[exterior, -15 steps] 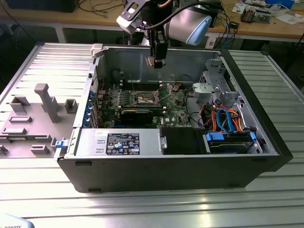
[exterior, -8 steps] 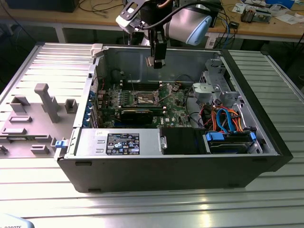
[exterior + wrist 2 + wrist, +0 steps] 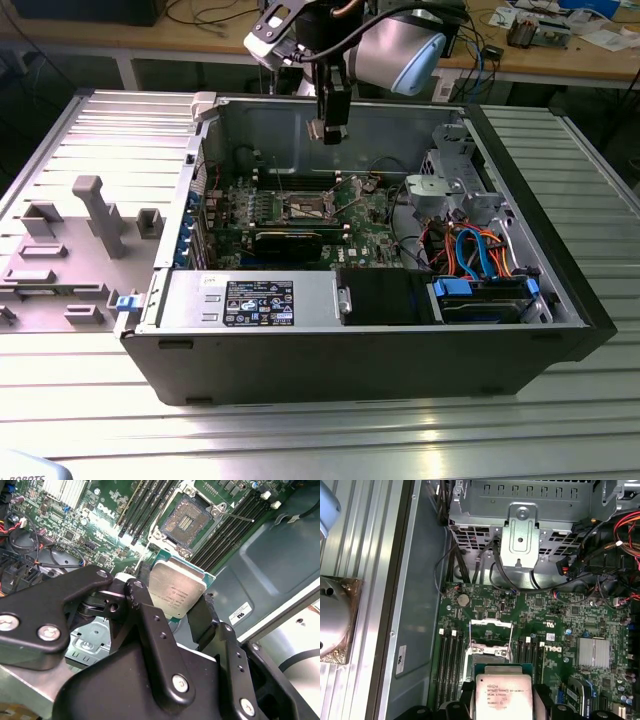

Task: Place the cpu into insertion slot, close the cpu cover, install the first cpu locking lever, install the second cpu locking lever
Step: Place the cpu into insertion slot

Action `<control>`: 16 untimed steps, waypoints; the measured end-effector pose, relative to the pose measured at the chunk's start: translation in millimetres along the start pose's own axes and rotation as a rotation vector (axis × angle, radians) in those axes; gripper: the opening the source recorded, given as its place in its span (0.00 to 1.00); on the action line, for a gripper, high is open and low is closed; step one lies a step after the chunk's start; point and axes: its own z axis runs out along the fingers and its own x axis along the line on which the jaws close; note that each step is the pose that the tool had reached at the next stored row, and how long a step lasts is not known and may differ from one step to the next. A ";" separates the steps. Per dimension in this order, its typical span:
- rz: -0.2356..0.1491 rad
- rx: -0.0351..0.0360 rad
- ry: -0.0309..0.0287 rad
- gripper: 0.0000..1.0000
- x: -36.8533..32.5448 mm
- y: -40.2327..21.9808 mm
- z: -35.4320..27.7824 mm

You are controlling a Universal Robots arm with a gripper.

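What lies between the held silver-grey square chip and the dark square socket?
Nothing: in the second wrist view, open air separates the silver-grey square chip from the dark square socket.

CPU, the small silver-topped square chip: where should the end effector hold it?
By two opposite thin edges, from above its flat top, as the end effector grips the silver-topped square cpu now: its underside likely must stay free to meet the dark, silver-rimmed square insertion slot.

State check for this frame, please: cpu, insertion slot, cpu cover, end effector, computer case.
cpu: gripped, held above the board, not seated.
insertion slot: empty, contacts exposed.
cpu cover: appears swung open, off the slot.
end effector: shut on the cpu.
computer case: lying on its side, side panel off.
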 end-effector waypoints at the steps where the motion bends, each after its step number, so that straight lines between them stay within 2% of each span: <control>1: 0.000 0.0000 0.0000 0.55 0.0 -0.1 0.0; 5: 0.006 0.0000 -0.0006 0.55 0.1 -0.9 0.0; 11: 0.054 -0.0010 -0.0047 0.55 0.2 -2.6 1.6; 16: 0.062 -0.0012 -0.0055 0.55 0.6 -7.5 2.9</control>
